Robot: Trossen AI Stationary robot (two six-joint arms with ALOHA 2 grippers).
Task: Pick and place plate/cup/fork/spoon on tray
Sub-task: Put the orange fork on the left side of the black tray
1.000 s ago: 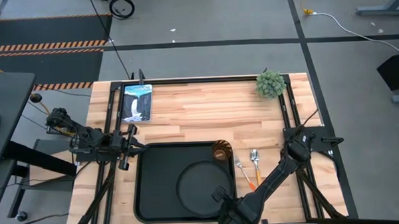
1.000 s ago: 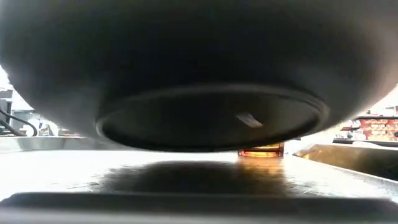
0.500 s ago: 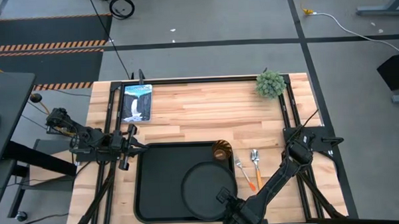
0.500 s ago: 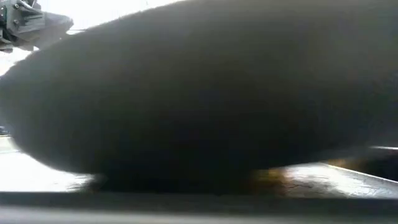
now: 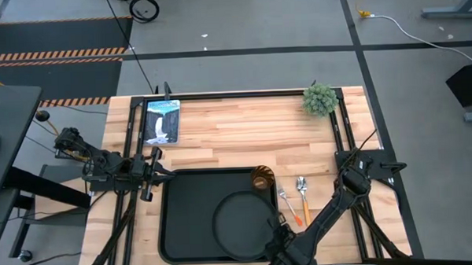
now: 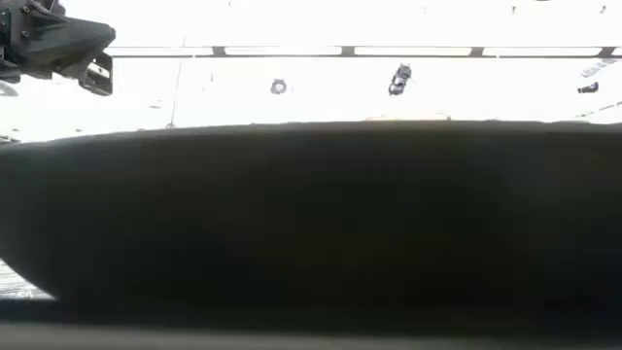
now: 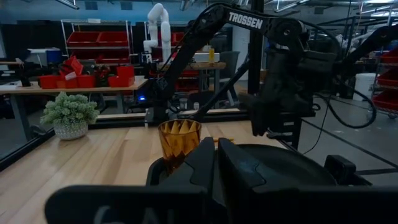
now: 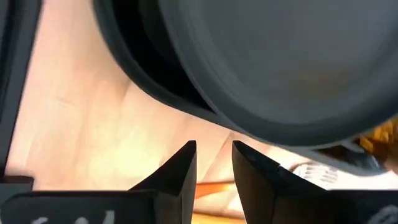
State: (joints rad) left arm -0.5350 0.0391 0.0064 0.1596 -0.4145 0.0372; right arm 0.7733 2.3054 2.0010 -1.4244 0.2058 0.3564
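The round black plate [image 5: 239, 219] lies on the black tray [image 5: 180, 221], right of its middle, and fills the low view [image 6: 311, 224]. The amber cup [image 5: 261, 179] stands in the tray's far right corner and also shows in the left wrist view [image 7: 178, 140]. The fork [image 5: 286, 203] and the spoon [image 5: 302, 189] lie on the wood right of the tray. My right gripper [image 5: 276, 232] is at the plate's near right rim, its fingers [image 8: 186, 168] a narrow gap apart with nothing between them, just clear of the rim [image 8: 217, 121]. My left gripper [image 5: 153, 176] waits shut at the tray's far left corner.
A small potted plant [image 5: 320, 100] stands at the far right of the table. A picture card [image 5: 161, 122] lies at the far left. Bare wood lies between them, beyond the tray. The table's near edge is close behind my right gripper.
The plate, held above the tray a second ago with its underside showing in the low view, has come down onto the tray. My right gripper has drawn back just clear of the plate's rim.
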